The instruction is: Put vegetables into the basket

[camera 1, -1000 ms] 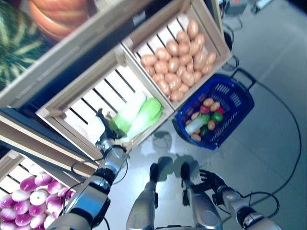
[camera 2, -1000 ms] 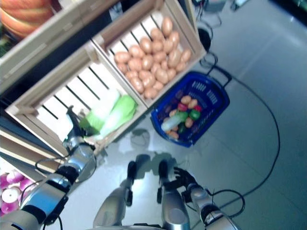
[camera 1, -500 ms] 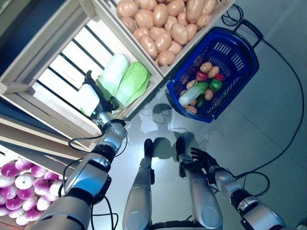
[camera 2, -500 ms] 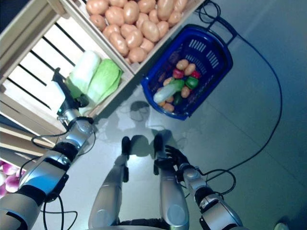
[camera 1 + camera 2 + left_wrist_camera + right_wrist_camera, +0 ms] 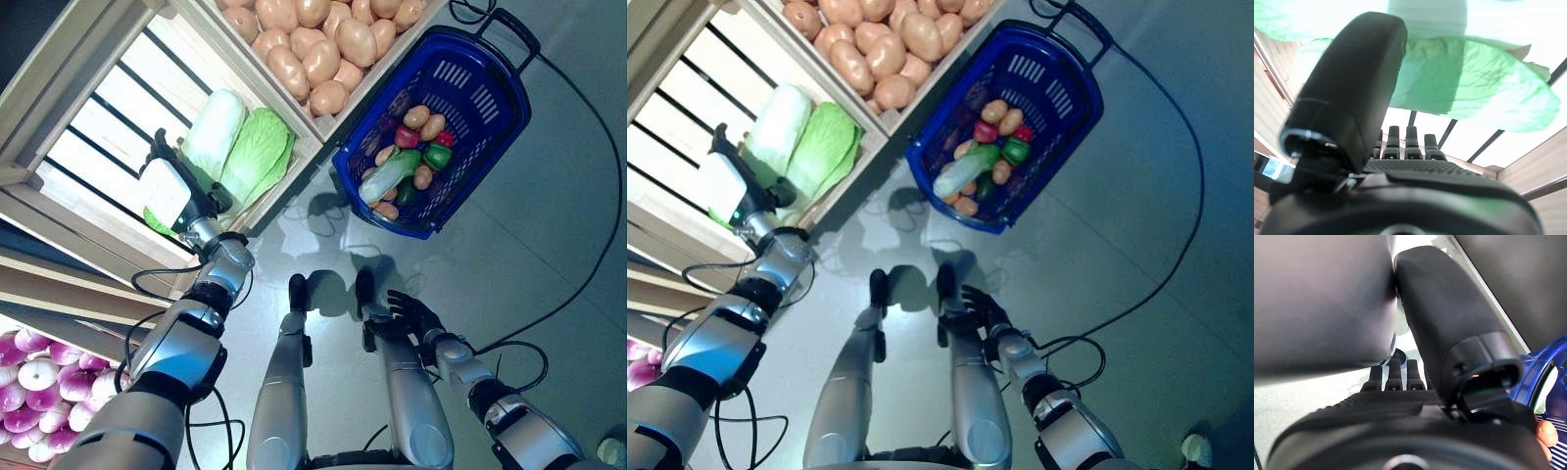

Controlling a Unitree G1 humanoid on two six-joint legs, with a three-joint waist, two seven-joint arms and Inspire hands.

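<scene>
The robot's left hand (image 5: pixel 174 201), fingers straight, reaches the cabbages (image 5: pixel 240 147) in the crate (image 5: pixel 59 98), bulky, leafy heads probably best cupped around the firm middle; the right hand (image 5: pixel 411 313) hangs relaxed.

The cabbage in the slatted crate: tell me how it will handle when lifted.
The cabbage looks bulky against the left hand, so probably needs a wide grip. Its loose, crinkled green leaves may flex or tear. Being elongated, it would likely roll sideways if nudged.
</scene>
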